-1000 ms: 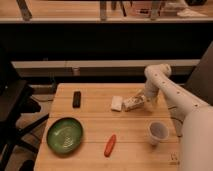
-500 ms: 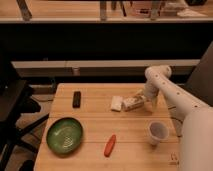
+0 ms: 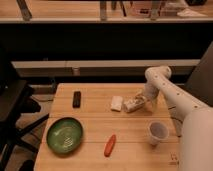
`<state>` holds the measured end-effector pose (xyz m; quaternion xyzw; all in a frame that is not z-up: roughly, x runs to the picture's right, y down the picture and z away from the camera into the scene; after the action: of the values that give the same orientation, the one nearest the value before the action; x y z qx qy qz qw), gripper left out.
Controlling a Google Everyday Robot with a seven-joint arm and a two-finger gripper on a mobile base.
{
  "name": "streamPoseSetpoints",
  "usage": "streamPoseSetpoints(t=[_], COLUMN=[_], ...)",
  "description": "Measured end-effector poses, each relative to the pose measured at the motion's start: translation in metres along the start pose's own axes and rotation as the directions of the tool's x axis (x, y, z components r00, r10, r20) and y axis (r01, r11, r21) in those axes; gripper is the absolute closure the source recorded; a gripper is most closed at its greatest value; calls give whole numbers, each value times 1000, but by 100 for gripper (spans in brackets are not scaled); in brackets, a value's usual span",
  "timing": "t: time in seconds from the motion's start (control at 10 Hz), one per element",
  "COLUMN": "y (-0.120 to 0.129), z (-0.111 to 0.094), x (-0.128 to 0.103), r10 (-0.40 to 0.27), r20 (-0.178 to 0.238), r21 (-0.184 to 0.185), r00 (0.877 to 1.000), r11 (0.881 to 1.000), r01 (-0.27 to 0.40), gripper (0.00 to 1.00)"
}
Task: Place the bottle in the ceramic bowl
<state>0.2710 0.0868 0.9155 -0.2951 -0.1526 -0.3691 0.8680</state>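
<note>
My white arm [image 3: 172,97] rises from the near right corner, bends at an elbow beyond the bench's [image 3: 95,127] far right side, and reaches down-left. Nearest me sit the translucent cup [image 3: 158,133], an orange carrot [image 3: 110,145] and the green ceramic bowl [image 3: 65,135] at near left, nothing visible inside it. Mid-bench, my tool [image 3: 140,100] is at the bottle [image 3: 133,104], which lies tilted beside a white block [image 3: 117,103]; I cannot tell its grip. A black remote [image 3: 77,98] lies far left.
</note>
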Motion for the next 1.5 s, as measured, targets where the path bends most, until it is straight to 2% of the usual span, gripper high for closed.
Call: streamPoseSetpoints(t=[1.1, 1.4, 1.5], y=[10, 14, 15], z=[2, 1, 1], x=[1, 1, 1], r10=[21, 28, 30], r20=[12, 16, 17], r21=[-4, -4, -5], r00=[1000, 999, 999], r11=[1000, 1000, 1000], r01=[-21, -28, -30], gripper=[20, 22, 27])
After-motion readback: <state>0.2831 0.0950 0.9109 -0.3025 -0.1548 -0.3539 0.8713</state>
